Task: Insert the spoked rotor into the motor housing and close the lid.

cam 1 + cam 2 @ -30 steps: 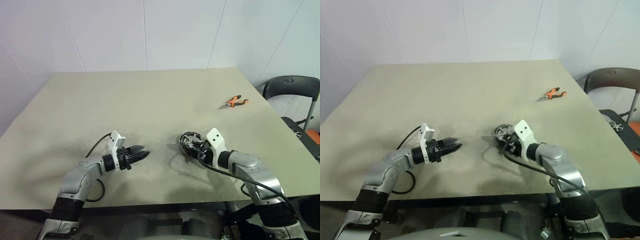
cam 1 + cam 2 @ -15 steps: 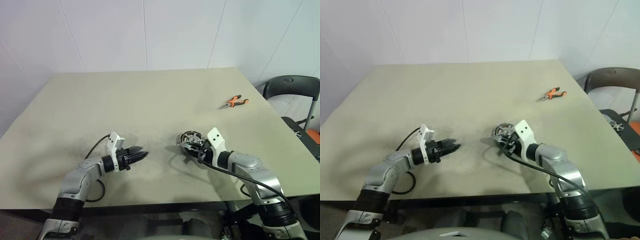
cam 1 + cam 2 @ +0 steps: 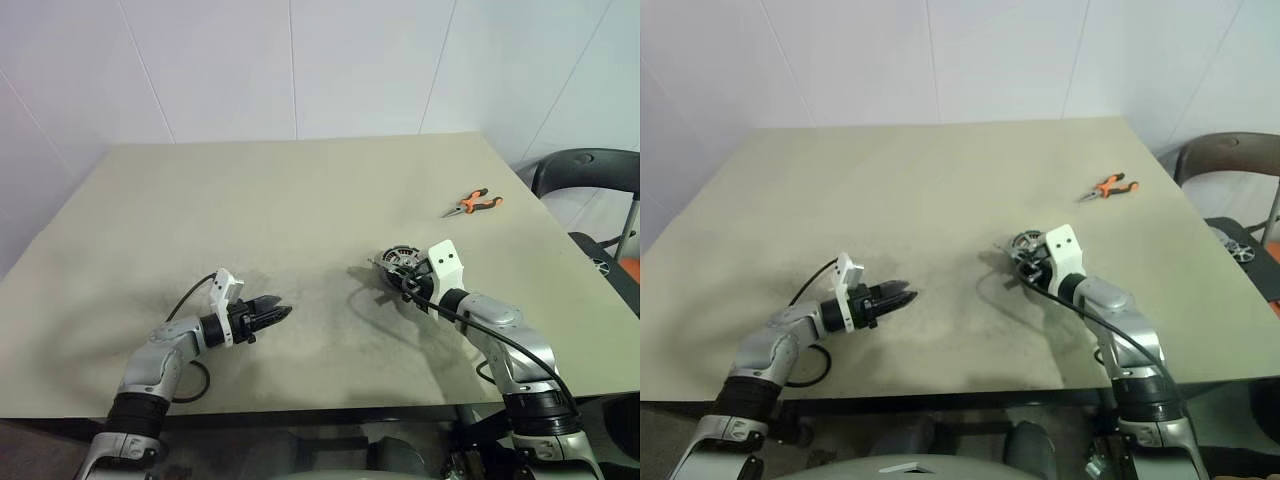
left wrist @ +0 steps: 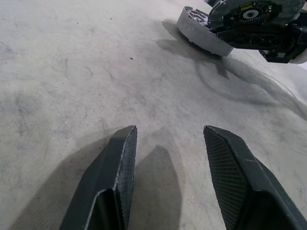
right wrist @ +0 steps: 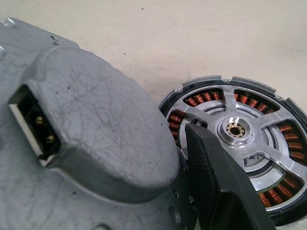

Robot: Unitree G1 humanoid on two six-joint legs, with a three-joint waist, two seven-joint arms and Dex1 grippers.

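Observation:
My right gripper (image 3: pixel 403 284) is shut on the lid (image 5: pixel 96 134), a grey metal cap with a small socket on a raised bump. One black finger (image 5: pixel 216 191) shows beside it and the other is hidden behind it. Just past the fingertips is the motor housing (image 5: pixel 201 101), its copper windings showing. The spoked rotor (image 5: pixel 235 128) sits in it, silver spokes and hub inside a black rim. From the head this disc (image 3: pixel 398 261) shows right of the table's centre. I cannot tell whether it rests on the table. My left gripper (image 3: pixel 276 315) hovers low over bare table, open and empty.
Orange-handled pliers (image 3: pixel 472 203) lie far right on the beige table (image 3: pixel 300 190). A dark chair (image 3: pixel 590 172) stands beyond the table's right edge. A black cable loops by my left forearm (image 3: pixel 190 300).
My right gripper has carried the lid to the right and a little farther from me, and the disc now lies farther right too. The left gripper has hardly moved.

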